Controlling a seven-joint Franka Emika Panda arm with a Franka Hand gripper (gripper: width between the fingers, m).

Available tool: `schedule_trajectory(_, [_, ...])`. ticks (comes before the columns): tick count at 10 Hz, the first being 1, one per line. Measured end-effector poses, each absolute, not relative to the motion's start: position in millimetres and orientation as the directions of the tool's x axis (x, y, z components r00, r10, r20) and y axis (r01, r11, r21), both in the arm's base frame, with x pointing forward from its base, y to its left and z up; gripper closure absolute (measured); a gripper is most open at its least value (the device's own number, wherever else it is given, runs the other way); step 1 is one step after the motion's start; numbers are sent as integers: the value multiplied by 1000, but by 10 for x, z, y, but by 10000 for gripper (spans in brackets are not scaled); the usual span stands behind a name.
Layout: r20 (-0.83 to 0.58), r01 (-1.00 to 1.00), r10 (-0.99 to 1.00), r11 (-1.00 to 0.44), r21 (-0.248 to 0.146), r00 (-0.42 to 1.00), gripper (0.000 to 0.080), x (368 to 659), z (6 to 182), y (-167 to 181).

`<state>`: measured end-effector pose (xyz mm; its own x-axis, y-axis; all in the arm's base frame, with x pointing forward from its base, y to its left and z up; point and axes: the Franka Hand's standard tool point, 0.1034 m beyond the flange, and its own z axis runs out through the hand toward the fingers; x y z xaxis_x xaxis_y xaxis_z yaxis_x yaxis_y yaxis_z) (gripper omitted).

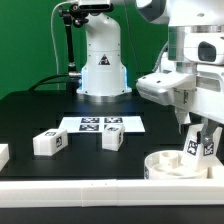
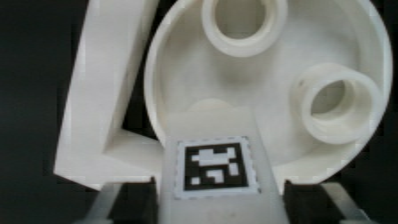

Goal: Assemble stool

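The seat (image 1: 165,163) lies at the exterior view's right, near the bench's (image 1: 30,105) front edge, with its sockets facing up. One leg (image 1: 199,147) stands upright at its rim, though I cannot tell whether it sits in a socket. The wrist view shows the jaws pressed against both flat sides of that leg (image 2: 215,166), apparently clamped on it.

Two more legs (image 1: 48,142) (image 1: 113,138) lie loose by the marker board (image 1: 100,124), well apart from the seat.

The parts look like light, stiff, smooth plastic and are likely slippery. A leg is best held across its flat sides, squarely. The seat (image 2: 178,95) looks too wide for that, so its rim is the likelier hold.
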<state>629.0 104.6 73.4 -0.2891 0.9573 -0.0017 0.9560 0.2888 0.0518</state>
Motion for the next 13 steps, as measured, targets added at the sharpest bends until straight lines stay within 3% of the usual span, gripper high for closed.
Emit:
schedule_trajectory(2, [2,971,973,232,52,-233,459,6291,734,1042])
schedule_trajectory(4, [11,997,998,54,47,-54,459,6286,733,1042])
schedule_trajectory(7, [-1,958,959,-284,-50,284,459,6219,737,1038])
schedule_trajectory(13, [1,770,771,-636,-38,637,459,6255,740,1049])
